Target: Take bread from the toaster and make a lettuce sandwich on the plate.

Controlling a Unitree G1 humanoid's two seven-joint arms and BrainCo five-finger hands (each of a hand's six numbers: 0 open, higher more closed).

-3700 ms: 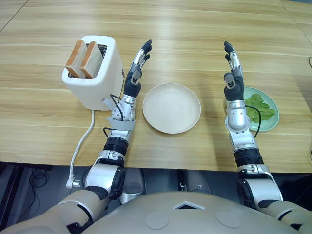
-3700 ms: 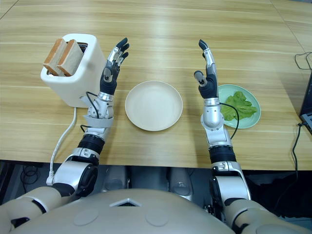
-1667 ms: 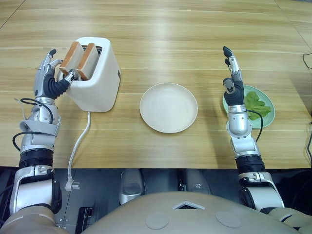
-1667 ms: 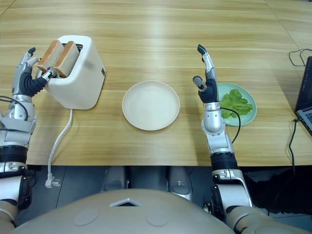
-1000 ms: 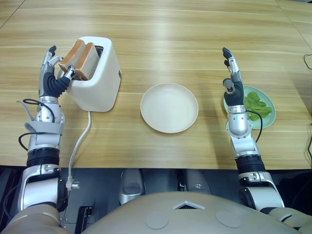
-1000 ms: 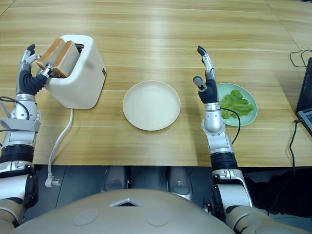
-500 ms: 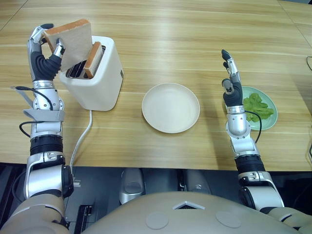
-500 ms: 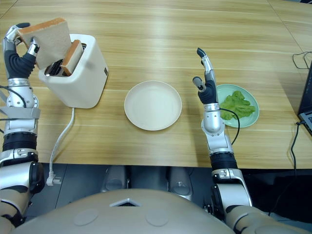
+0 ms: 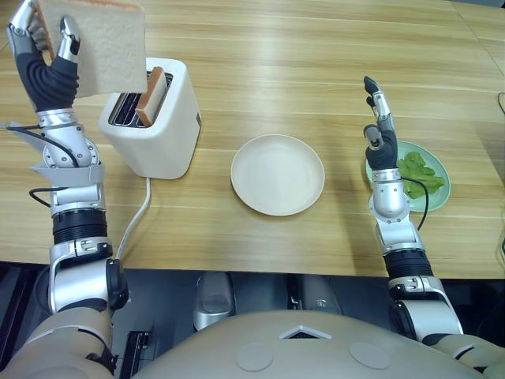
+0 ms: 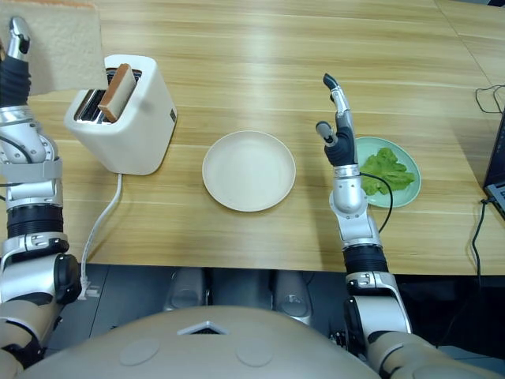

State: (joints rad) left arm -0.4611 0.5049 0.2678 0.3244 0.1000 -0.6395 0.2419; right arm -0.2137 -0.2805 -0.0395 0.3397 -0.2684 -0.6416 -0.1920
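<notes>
My left hand (image 9: 49, 55) is shut on a slice of bread (image 9: 106, 43), held high above and to the left of the white toaster (image 9: 154, 118). A second slice (image 9: 150, 95) still stands in the toaster's right slot. The cream plate (image 9: 278, 174) lies bare in the middle of the table. On the right, lettuce (image 9: 418, 174) rests on a green plate (image 9: 439, 193). My right hand (image 9: 377, 118) is upright and open just left of the green plate, holding nothing.
The toaster's white cable (image 9: 130, 233) runs down over the table's front edge. A dark cable (image 10: 488, 99) and the corner of a laptop (image 10: 496, 178) sit at the far right. Bare wooden table (image 9: 276, 55) stretches behind the plates.
My left hand has lifted the bread slice clear of the toaster, up and to the left. The right hand has stayed still.
</notes>
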